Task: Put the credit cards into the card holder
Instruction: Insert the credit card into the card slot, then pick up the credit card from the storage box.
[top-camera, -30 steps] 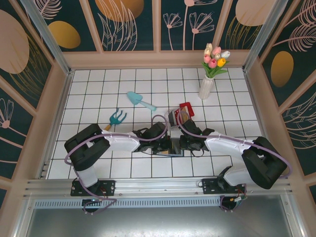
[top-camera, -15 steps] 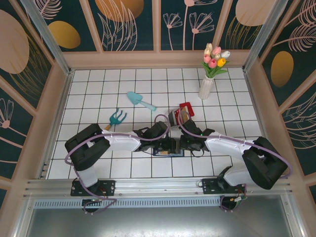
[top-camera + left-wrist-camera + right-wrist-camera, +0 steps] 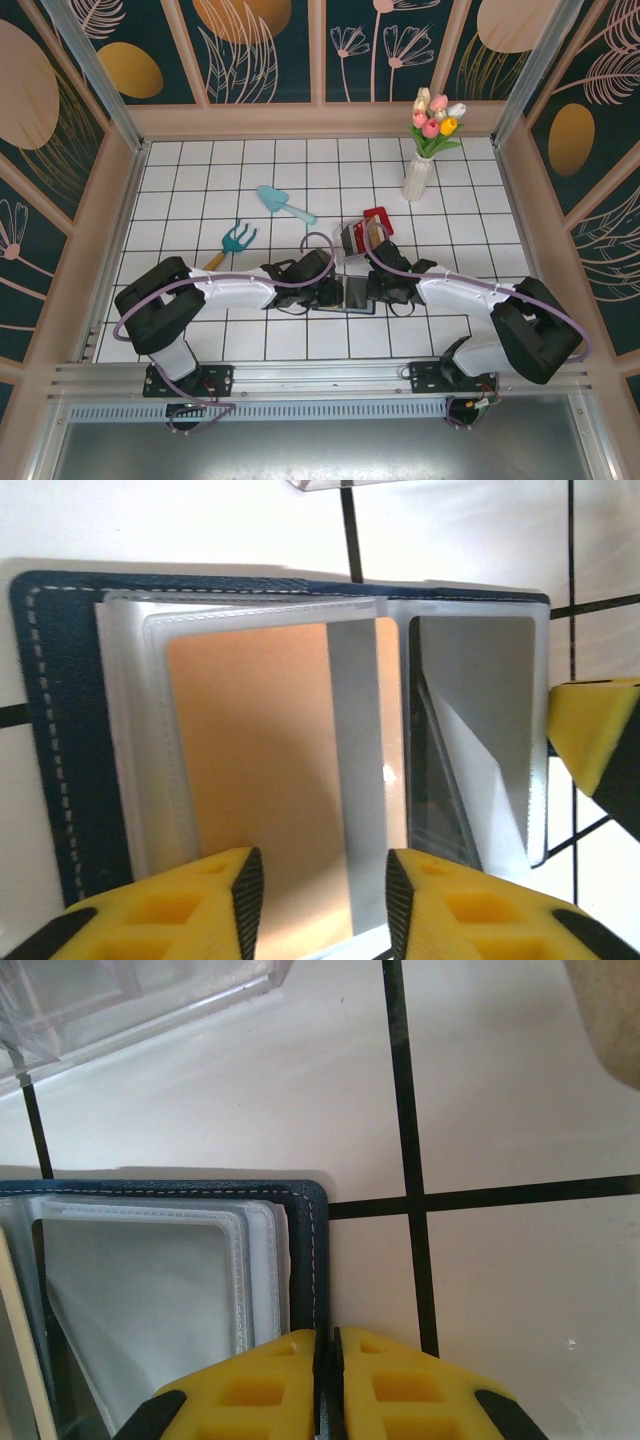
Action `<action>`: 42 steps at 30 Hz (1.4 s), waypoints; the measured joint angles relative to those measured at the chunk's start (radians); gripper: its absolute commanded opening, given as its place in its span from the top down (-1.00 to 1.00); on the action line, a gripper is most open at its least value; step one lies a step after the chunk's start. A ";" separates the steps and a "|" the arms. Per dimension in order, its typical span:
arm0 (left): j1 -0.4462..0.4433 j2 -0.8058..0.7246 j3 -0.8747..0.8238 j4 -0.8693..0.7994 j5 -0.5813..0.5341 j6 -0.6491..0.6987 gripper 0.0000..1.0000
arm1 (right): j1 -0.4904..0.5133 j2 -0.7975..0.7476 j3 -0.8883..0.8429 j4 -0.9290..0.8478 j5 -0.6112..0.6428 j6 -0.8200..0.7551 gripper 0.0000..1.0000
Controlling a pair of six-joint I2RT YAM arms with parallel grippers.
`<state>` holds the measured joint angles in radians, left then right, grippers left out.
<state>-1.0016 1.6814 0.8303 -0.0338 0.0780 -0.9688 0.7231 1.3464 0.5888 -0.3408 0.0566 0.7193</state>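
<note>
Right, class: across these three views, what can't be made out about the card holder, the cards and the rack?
Top view: left hand and right hand cover most of the card holder.
Left wrist view: the gold-tan card runs off the bottom edge, between the fingers.
Same view: dark shape behind a cloudy sleeve; card or not, unclear.
Right wrist view: top edge cuts off the clear rack.
</note>
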 measured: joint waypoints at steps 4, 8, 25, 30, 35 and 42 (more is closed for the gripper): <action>0.000 -0.022 0.002 -0.020 -0.033 0.000 0.42 | -0.002 -0.010 0.014 -0.034 0.000 -0.003 0.55; 0.000 -0.048 0.019 -0.023 -0.047 0.000 0.50 | -0.003 -0.061 0.041 -0.056 0.000 -0.009 0.45; 0.101 -0.063 0.095 -0.009 -0.109 -0.015 -0.01 | -0.149 -0.087 0.271 -0.144 0.051 -0.144 0.05; 0.241 -0.041 0.108 0.045 -0.047 -0.021 -0.12 | -0.206 0.035 0.417 -0.182 0.097 -0.247 0.02; 0.272 0.100 0.240 0.058 0.021 -0.008 -0.14 | -0.225 0.191 0.522 -0.210 0.132 -0.323 -0.04; 0.285 0.203 0.308 0.056 0.066 -0.003 -0.08 | -0.227 0.273 0.595 -0.244 0.137 -0.372 -0.09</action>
<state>-0.7162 1.8847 1.1385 0.0227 0.1436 -0.9718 0.4961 1.6196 1.1839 -0.5850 0.1932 0.3473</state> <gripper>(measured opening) 0.547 0.541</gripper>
